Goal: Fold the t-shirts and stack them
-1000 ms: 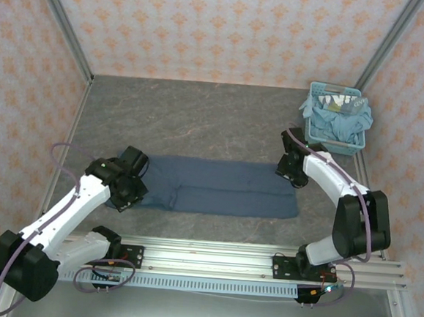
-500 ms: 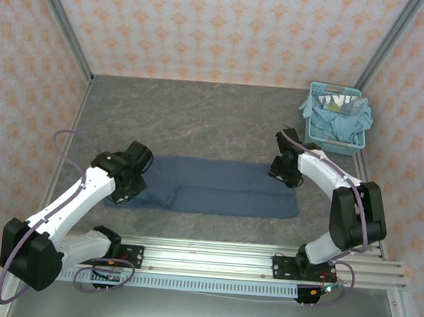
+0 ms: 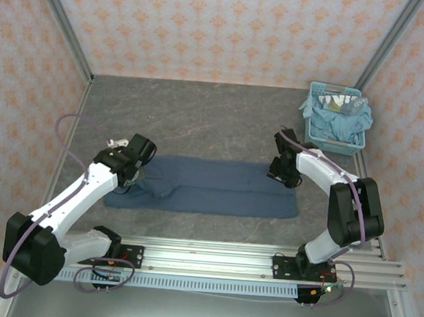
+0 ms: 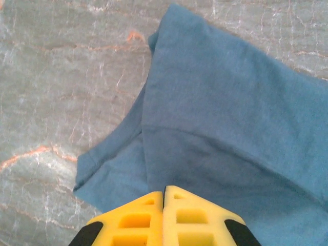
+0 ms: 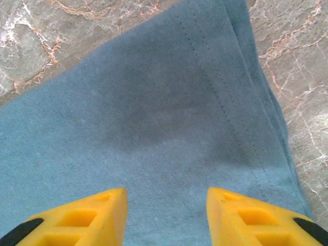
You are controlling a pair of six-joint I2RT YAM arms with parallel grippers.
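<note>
The dark blue t-shirt lies on the bench as a long, narrow strip, already folded lengthwise, and each pincer hangs over one end of it. The left pincer is clenched, its two yellow fingers pressed flat together with no cloth visible between them. Just ahead of its tips an upper layer ends in a soft crease, and a lower layer pokes out to its left. The right pincer is released, its fingers spread wide over the stitched hem, which runs ahead of and beside its right finger. The step in hand looks like straightening the rumpled layers at the left end, with the right pincer waiting. To do it well, the left pincer would probably need to open first. For a crosswise fold later, each should come down near the edge and take every layer, since a grip on the top layer alone would likely peel the strip apart. Lift low, move evenly, and lay edge on edge. More t-shirts sit in the basket beyond the right pincer.
</note>
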